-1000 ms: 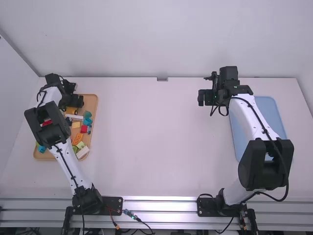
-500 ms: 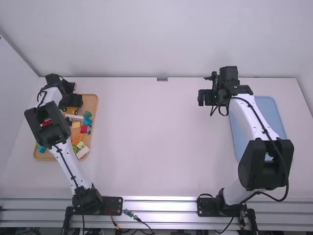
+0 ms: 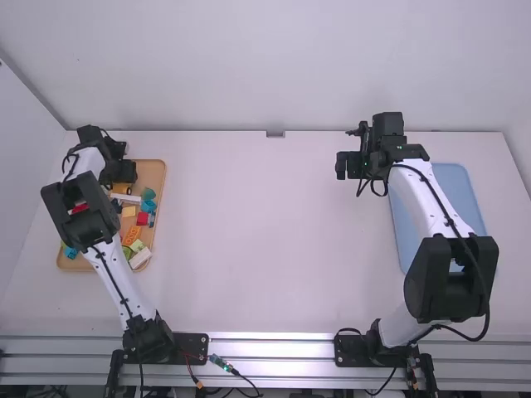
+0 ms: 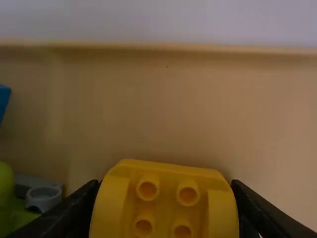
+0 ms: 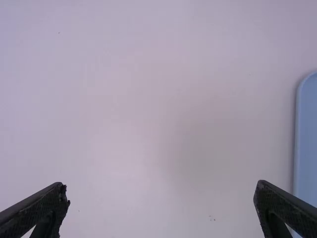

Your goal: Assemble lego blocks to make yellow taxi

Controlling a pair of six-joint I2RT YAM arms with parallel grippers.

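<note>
Blocks (image 3: 143,219) in left tray (image 3: 156,177), another tray (image 3: 453,196) right

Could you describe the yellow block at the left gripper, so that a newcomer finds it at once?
On the table's left side lies a tan tray, with the left gripper at its far end. The yellow block sits between its fingers, four studs showing; the green and grey pieces nearby are not held.

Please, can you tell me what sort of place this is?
It looks like a robot work cell, perhaps in a lab: two robot arms are mounted at a metal rail, a white table stands before plain pale walls, and a tray holds colourful toy blocks.
</note>
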